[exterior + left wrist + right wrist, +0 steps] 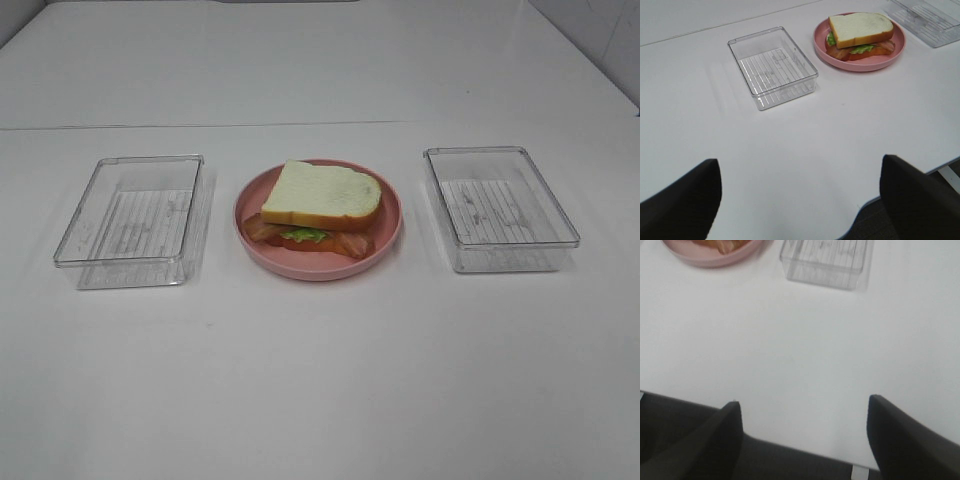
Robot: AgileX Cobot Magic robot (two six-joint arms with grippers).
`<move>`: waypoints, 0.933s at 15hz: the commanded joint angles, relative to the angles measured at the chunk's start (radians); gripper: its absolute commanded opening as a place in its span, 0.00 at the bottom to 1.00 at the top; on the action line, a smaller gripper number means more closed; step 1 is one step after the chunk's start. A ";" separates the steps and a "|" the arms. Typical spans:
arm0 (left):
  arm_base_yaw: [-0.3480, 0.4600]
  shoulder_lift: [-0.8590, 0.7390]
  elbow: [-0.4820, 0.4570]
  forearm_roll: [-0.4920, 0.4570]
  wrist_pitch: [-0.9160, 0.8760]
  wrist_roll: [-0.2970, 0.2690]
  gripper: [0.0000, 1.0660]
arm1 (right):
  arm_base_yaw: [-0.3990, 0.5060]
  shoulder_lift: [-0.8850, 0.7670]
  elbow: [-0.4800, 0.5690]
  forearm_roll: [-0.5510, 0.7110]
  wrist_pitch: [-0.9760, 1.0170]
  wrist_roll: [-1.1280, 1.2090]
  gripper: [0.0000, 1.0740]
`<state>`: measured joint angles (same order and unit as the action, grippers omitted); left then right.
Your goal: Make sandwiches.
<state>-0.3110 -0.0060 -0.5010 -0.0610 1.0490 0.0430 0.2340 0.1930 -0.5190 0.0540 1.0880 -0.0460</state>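
A sandwich [318, 205] lies on a round pink plate [386, 236] in the middle of the white table. Its top is a white bread slice with orange-brown crust; green lettuce and reddish-brown bacon strips stick out beneath. It also shows in the left wrist view [860, 34]. No gripper shows in the exterior view. My left gripper [800, 200] is open and empty, well back over the table's near edge. My right gripper [802, 435] is open and empty, also at the near edge; part of the plate and sandwich shows in its view.
An empty clear plastic tray [135, 220] stands left of the plate, and another [498, 207] stands right of it. Both show in the wrist views, the left one [772, 66] and the right one [825, 257]. The table's front edge [805, 452] lies below the right gripper.
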 commanded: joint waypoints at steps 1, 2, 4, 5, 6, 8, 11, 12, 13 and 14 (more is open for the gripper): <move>-0.002 -0.008 0.001 0.000 -0.009 0.001 0.77 | 0.000 -0.072 0.013 -0.009 -0.028 -0.021 0.62; -0.002 -0.008 0.001 0.000 -0.009 0.001 0.77 | 0.000 -0.095 0.013 -0.008 -0.027 -0.021 0.62; -0.002 -0.008 0.001 0.000 -0.009 0.001 0.77 | 0.000 -0.103 0.013 -0.007 -0.027 -0.020 0.62; -0.002 -0.008 0.001 0.000 -0.009 0.001 0.77 | 0.000 -0.103 0.013 -0.006 -0.027 -0.020 0.62; -0.002 -0.008 0.001 0.000 -0.009 0.001 0.77 | 0.000 -0.103 0.013 -0.006 -0.027 -0.020 0.62; -0.002 -0.008 0.001 0.000 -0.009 0.001 0.77 | 0.000 -0.103 0.013 -0.006 -0.027 -0.020 0.62; -0.002 -0.008 0.001 0.000 -0.009 0.001 0.77 | 0.000 -0.103 0.013 -0.006 -0.027 -0.020 0.62; -0.002 -0.008 0.001 0.000 -0.009 0.001 0.77 | -0.006 -0.103 0.013 -0.006 -0.027 -0.020 0.62; -0.002 -0.012 0.001 0.000 -0.009 0.001 0.77 | -0.060 -0.103 0.013 -0.003 -0.027 -0.020 0.62; 0.001 -0.015 0.001 0.000 -0.009 0.001 0.77 | -0.105 -0.105 0.013 -0.003 -0.027 -0.020 0.62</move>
<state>-0.3070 -0.0060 -0.5010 -0.0610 1.0490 0.0430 0.1400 0.0960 -0.5110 0.0540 1.0740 -0.0580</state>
